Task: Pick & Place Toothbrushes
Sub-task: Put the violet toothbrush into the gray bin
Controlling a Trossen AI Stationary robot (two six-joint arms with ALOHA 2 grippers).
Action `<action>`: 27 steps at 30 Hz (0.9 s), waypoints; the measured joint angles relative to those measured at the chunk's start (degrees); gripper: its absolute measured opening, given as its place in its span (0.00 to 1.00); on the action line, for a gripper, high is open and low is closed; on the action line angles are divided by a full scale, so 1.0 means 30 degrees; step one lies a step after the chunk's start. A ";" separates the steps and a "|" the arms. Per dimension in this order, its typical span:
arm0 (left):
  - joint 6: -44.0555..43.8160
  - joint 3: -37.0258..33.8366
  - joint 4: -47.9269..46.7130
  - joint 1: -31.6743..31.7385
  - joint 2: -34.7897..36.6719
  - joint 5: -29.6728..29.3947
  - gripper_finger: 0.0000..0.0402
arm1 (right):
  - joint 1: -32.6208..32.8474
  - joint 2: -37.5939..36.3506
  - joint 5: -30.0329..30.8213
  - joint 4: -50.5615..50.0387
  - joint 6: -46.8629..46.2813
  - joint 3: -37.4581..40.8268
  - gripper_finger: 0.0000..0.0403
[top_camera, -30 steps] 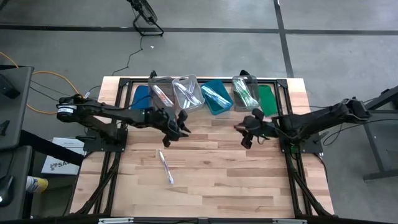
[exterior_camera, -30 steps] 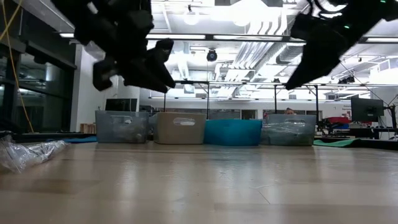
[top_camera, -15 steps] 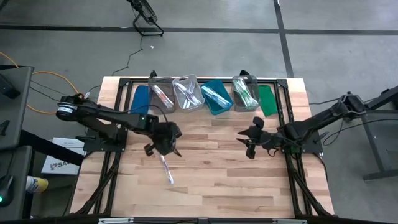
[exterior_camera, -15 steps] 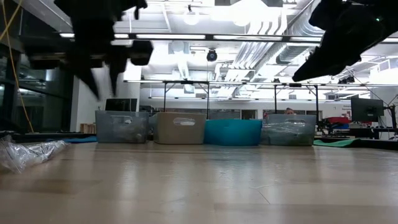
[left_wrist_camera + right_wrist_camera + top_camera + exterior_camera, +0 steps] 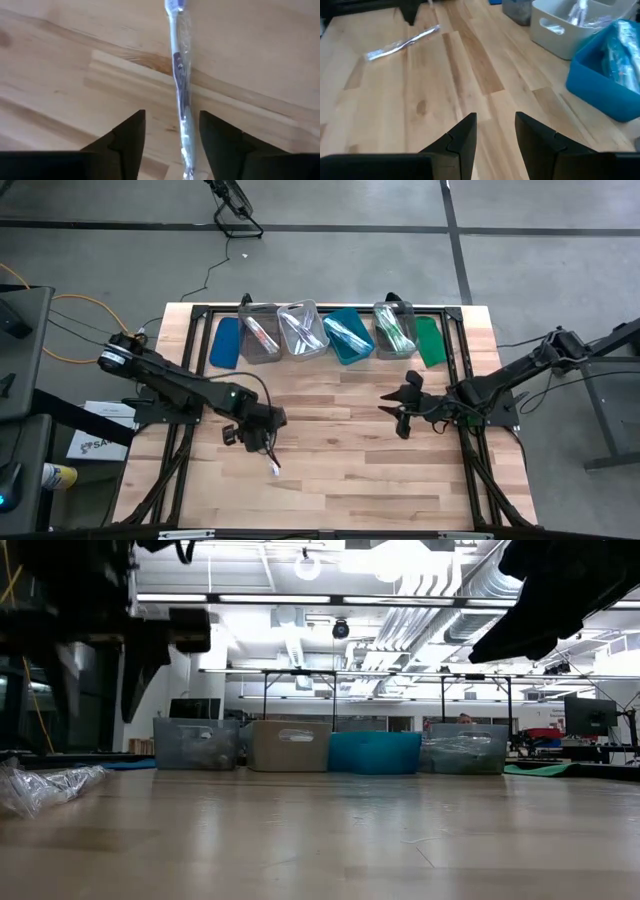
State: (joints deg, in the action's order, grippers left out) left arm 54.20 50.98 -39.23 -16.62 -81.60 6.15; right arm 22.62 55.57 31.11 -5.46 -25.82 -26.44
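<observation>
Wooden table [image 5: 340, 470], bins [image 5: 300, 330] lined along its far edge.
A wrapped toothbrush [image 5: 181, 95] is seen lying between the spread left gripper [image 5: 172, 137] fingers, partly hidden from above; the right gripper [image 5: 495, 132] is parted, empty.

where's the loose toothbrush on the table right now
In the high view the wrapped toothbrush lies on the bare wood left of centre, well in front of the bins, directly under the left gripper.

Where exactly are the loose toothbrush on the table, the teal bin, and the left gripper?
toothbrush [image 5: 181, 85]: left wrist view, middle of its wrapped handle.
teal bin [image 5: 349, 336]: high view, its rim among the row of bins.
left gripper [image 5: 172, 142]: left wrist view, midway between its open fingertips.
</observation>
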 joint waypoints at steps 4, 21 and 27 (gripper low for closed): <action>-0.0265 0.0000 0.0558 -0.0568 -0.1046 -0.0247 0.47 | 0.0590 0.0006 0.0160 0.0581 0.0035 -0.0007 0.32; -0.1375 0.0039 0.1061 -0.0721 -0.4002 -0.0314 0.45 | 0.1018 0.0006 0.0249 0.1305 0.0346 -0.0007 0.32; -0.1379 0.0036 0.1024 -0.0722 -0.4002 -0.0327 0.28 | 0.1018 0.0006 0.0242 0.1312 0.0545 -0.0007 0.32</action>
State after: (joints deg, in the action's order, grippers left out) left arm 50.06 51.09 -36.16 -18.79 -93.60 5.17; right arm 25.67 55.59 31.83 -1.52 -24.18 -26.46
